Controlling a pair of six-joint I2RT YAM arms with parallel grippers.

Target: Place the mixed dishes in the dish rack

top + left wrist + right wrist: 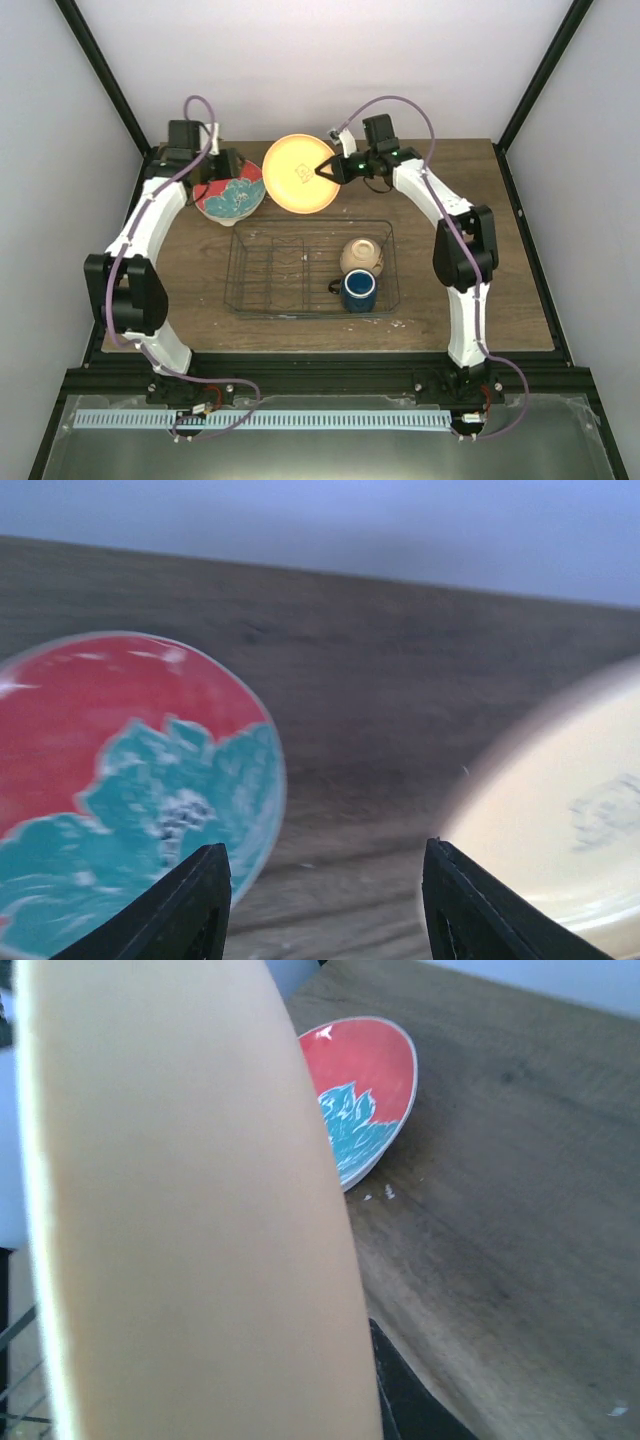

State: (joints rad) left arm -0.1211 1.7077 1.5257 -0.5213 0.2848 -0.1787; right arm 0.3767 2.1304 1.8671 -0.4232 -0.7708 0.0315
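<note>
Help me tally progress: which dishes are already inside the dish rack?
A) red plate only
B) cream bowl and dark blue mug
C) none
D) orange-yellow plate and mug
B: the cream bowl and dark blue mug sit inside the dish rack.

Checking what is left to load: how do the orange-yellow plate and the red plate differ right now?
The orange-yellow plate has a small line drawing at its centre; the red plate carries a teal floral pattern. The orange-yellow plate is clamped at its rim by the right gripper; the red plate is ungripped, the left gripper having open jaws. Both are round and outside the dish rack.
</note>
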